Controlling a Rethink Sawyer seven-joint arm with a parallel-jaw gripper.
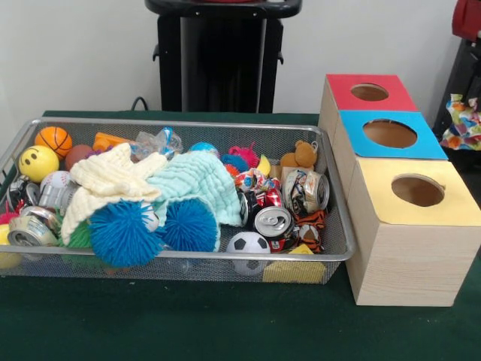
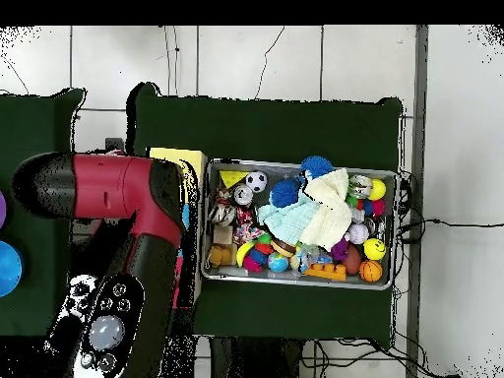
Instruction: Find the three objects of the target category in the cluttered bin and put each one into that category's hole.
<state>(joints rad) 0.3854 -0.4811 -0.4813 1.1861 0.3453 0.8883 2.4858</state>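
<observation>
A wire mesh bin (image 1: 225, 125) holds a jumble. Balls include a basketball (image 1: 53, 140), a yellow smiley ball (image 1: 37, 162), a soccer ball (image 1: 248, 244) and two blue spiky balls (image 1: 120, 232). Crushed drink cans (image 1: 272, 222) lie at the right, beside a small teddy bear (image 1: 302, 156). A cream cloth (image 1: 113, 180) and a mint cloth (image 1: 195, 177) cover the middle. To the right of the bin stand three wooden boxes with holes, topped red (image 1: 346, 94), blue (image 1: 361, 143) and yellow (image 1: 383, 203). The red arm (image 2: 108, 187) lies over the boxes in the overhead view. The gripper shows at the far right edge of the front view.
The bin (image 2: 299, 283) sits on a dark green cloth (image 1: 225, 323). In the overhead view only a corner of the yellow box (image 2: 177, 157) shows past the arm. A colourful bag (image 1: 462, 120) hangs at the far right.
</observation>
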